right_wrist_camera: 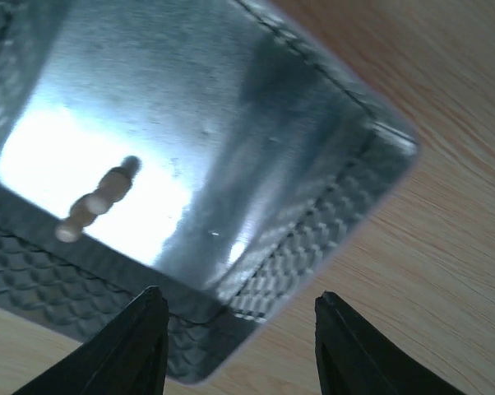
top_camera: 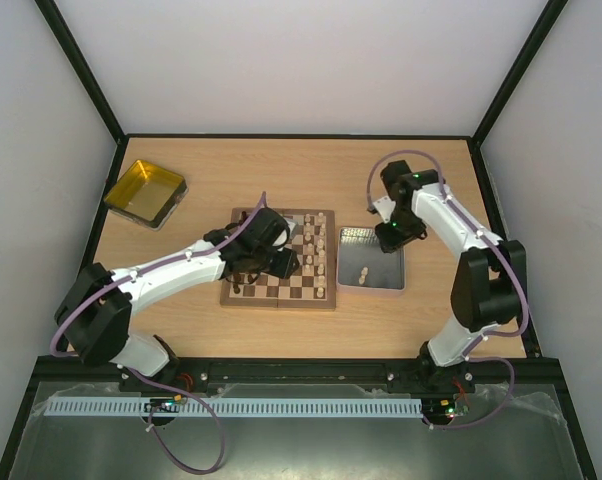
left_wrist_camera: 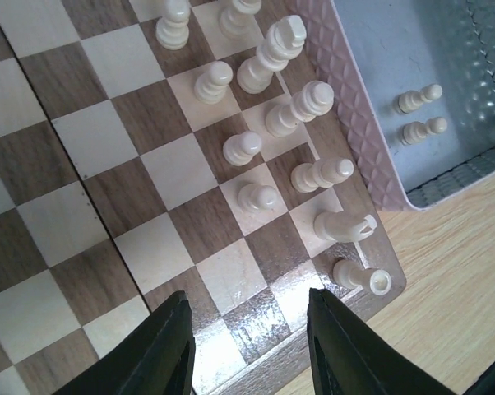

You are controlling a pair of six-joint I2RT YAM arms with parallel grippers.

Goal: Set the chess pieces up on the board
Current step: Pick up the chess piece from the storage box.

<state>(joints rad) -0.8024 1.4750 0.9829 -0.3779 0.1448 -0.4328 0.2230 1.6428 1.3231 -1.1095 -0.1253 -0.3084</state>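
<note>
The board (top_camera: pixel 299 288) lies in the middle of the table. Several cream chess pieces (top_camera: pixel 319 255) stand in two rows along its right side; in the left wrist view these cream pieces (left_wrist_camera: pixel 268 119) are upright on the board (left_wrist_camera: pixel 83 164). Dark pieces are mostly hidden under my left arm. My left gripper (top_camera: pixel 281 262) is open and empty above the board's middle. Two cream pawns (left_wrist_camera: pixel 422 113) lie in the grey tray. My right gripper (top_camera: pixel 389 238) is open and empty over that tray's corner (right_wrist_camera: pixel 241 346), with two cream pawns (right_wrist_camera: pixel 95 202) lying inside.
The grey metal tray (top_camera: pixel 371 288) sits right against the board's right side; its wall shows in the left wrist view (left_wrist_camera: pixel 354 123) and the right wrist view (right_wrist_camera: pixel 297 263). A yellow tray (top_camera: pixel 146 192) stands at the back left.
</note>
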